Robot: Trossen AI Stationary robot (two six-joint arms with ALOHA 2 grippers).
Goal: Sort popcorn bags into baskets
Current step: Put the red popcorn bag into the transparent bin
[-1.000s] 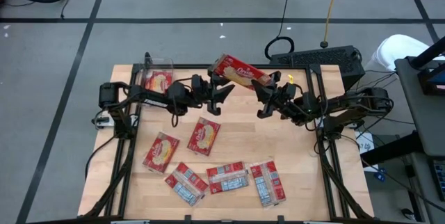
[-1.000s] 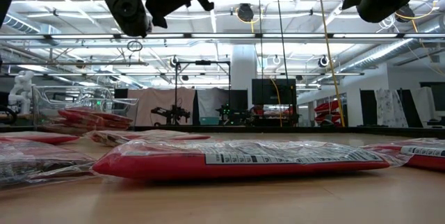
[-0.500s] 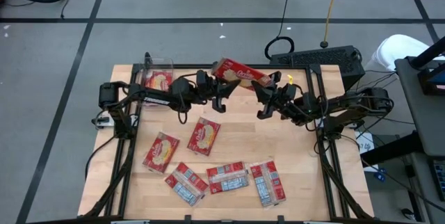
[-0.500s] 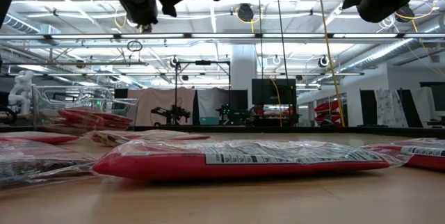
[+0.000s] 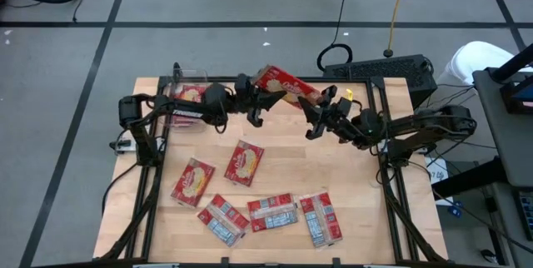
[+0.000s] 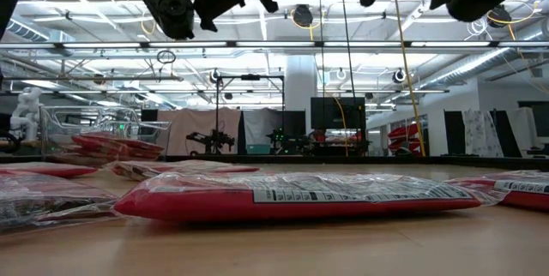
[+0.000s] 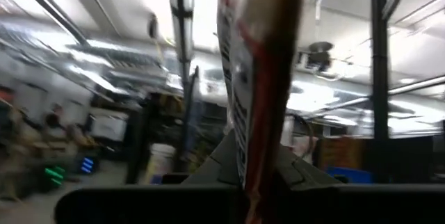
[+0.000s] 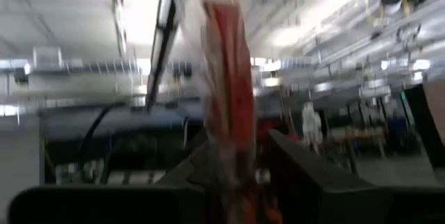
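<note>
High view: left gripper (image 5: 260, 101) clamps the raised popcorn bag (image 5: 283, 85) near the worktop's far edge — right gripper (image 5: 316, 111) slightly parted around it.

Both arms reach in from the sides of the surface and meet high over its far middle, each stretched nearly level. The left claw (image 5: 260, 104) points toward the right arm, its fingers (image 7: 229, 161) pressed together on a bag (image 5: 286, 86) (seen edge-on from its wrist). The right claw (image 5: 315, 118) faces it from the other side, just beside the same bag, its fingers (image 8: 292, 161) parted around the bag's edge. In the low view both wrists hang near the top.
</note>
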